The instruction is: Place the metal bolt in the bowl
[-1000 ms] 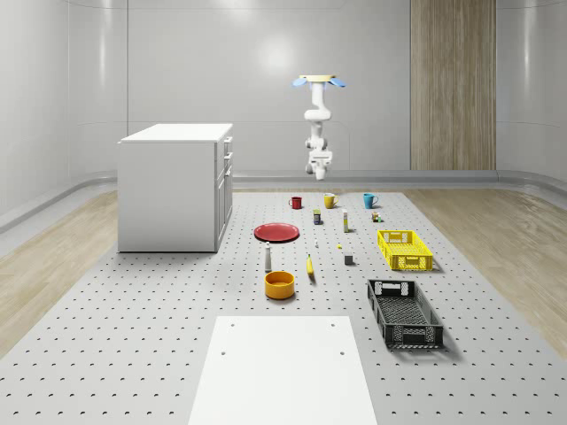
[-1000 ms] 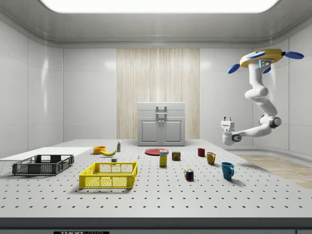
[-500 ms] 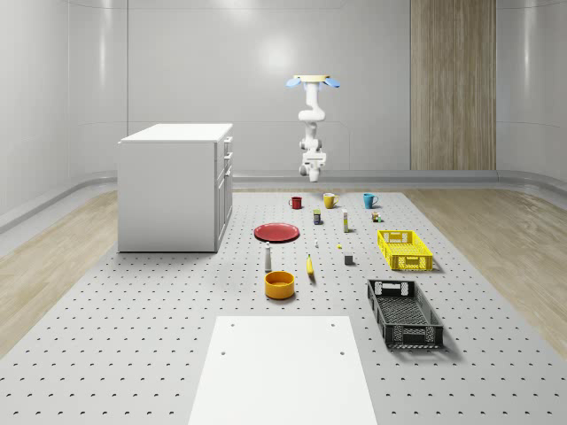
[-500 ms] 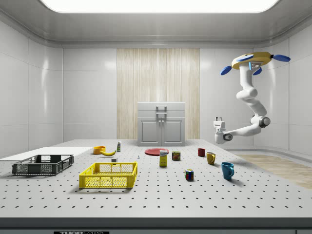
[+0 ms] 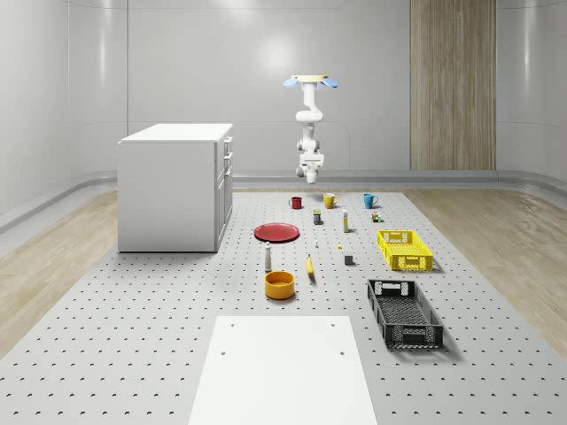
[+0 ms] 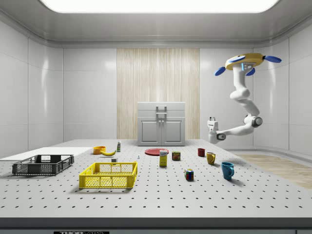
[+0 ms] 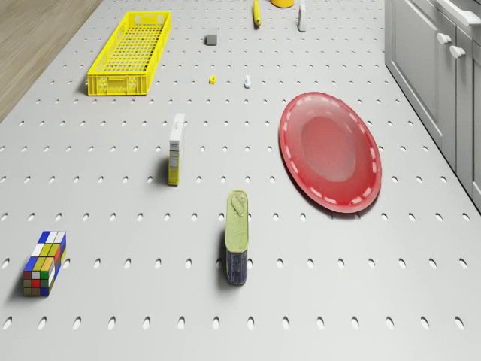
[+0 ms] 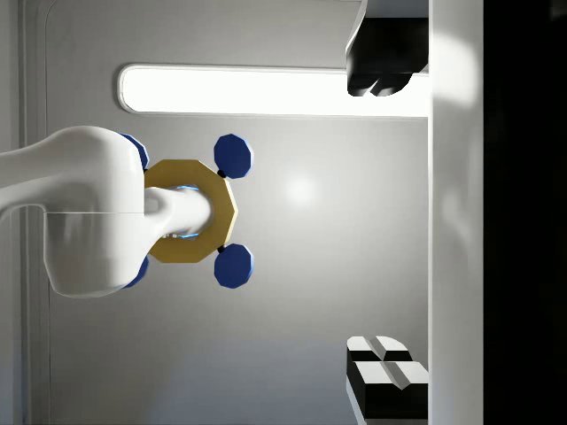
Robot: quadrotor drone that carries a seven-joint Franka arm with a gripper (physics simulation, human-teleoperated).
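Drone (image 6: 246,62) hovers above the far mugs, gripper (image 6: 212,120) spread wide and empty; orange bowl (image 5: 279,283) and both crates apparently hold nothing

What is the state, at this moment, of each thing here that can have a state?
drone: hovering near the far end of the table as the whole-scene view shows it.
gripper: open, empty, pointing upward.
metal bolt: lying on the table, not gripped.
bowl: upright, no bolt in it.
cabinet: drawers shut.
yellow crate: upright, empty.
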